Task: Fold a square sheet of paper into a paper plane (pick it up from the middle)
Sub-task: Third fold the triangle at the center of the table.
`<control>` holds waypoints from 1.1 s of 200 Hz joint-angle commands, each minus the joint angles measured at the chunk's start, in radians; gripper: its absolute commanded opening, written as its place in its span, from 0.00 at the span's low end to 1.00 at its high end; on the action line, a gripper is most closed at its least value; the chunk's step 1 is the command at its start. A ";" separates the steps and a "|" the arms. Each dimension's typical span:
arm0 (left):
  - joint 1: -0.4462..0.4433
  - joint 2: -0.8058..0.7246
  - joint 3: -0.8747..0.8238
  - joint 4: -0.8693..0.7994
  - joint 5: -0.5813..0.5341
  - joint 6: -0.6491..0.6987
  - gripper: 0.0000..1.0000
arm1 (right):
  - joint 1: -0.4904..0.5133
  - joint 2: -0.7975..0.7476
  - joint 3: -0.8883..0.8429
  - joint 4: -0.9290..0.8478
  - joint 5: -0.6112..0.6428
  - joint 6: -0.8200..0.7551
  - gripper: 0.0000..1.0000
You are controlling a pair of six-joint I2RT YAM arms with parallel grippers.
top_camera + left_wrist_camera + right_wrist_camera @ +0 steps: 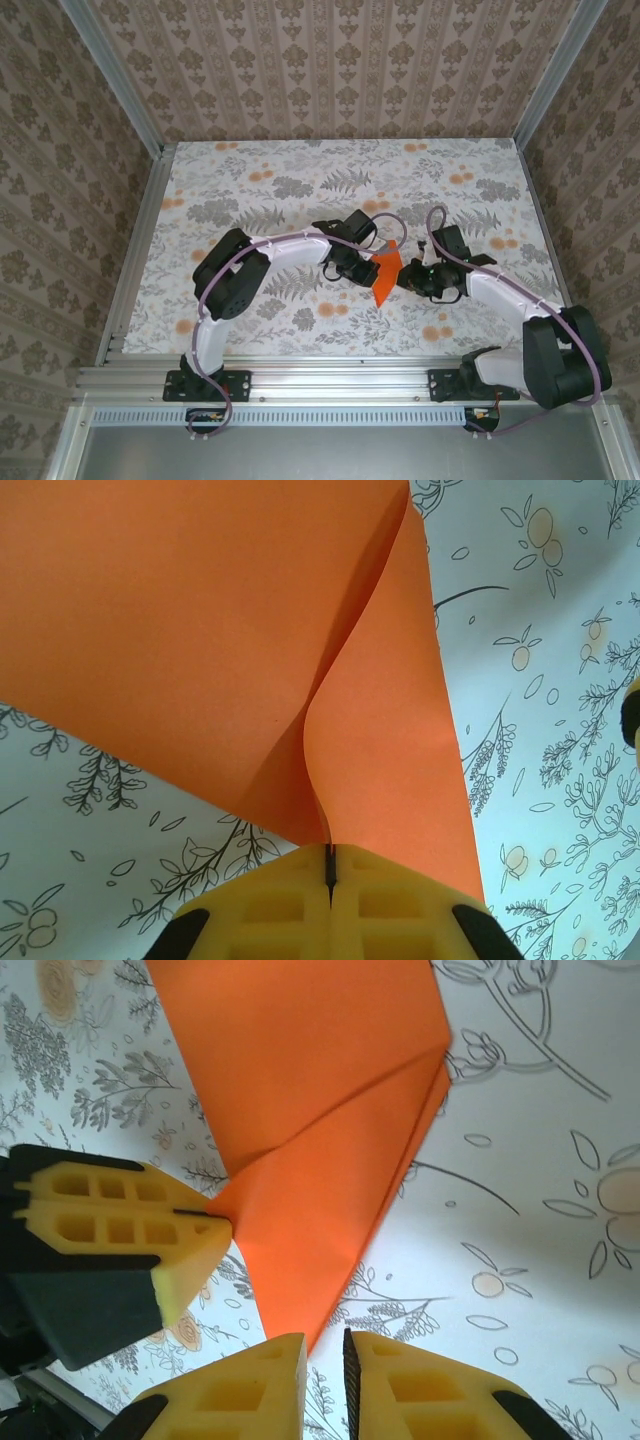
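orange paper runs straight into the yellow pads of the left gripper (330, 865) at the bottom centre of the left wrist view. its jaws are clenched together on one corner of the square sheet of paper (200, 630), with no gap along the seam. from that pinch the sheet fans up and out to the upper left of the frame, and a second layer curls away toward the upper right.

in the right wrist view the right gripper (325, 1360) sits at the bottom edge with its jaws a narrow slot apart, grasping nothing. the sheet's lower point hangs just at the mouth of that slot, near the left-hand pad. above it the paper shows a diagonal crease and doubled edges on the right side, so it is already folded into flaps rather than flat.

from above, the sheet hangs between the two grippers a little below the middle of the frame, over the flower-printed table (250, 190), with its point aimed toward the bottom edge.

this looks like mid-folding, with one hand holding and the other about to take a second hold. the next move likely calls for the right jaws to close on that point without pushing it aside. the left pinch must hold firm so the layers do not slip.
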State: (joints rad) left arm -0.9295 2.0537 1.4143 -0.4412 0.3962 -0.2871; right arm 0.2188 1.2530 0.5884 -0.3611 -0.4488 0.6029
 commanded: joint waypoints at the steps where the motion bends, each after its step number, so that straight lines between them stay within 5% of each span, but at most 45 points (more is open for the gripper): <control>1: 0.011 -0.007 0.002 0.013 0.008 0.004 0.01 | -0.002 -0.021 -0.031 0.056 -0.044 0.031 0.18; 173: 0.030 0.009 0.020 0.013 0.024 -0.012 0.01 | 0.129 0.269 -0.137 0.496 -0.209 0.196 0.11; 220: 0.040 -0.024 0.005 0.028 0.007 -0.029 0.28 | 0.129 0.258 -0.128 0.403 -0.147 0.145 0.12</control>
State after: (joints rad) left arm -0.9058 2.0537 1.4143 -0.4252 0.4000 -0.3035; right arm 0.3408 1.5070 0.4644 0.0952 -0.6327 0.7788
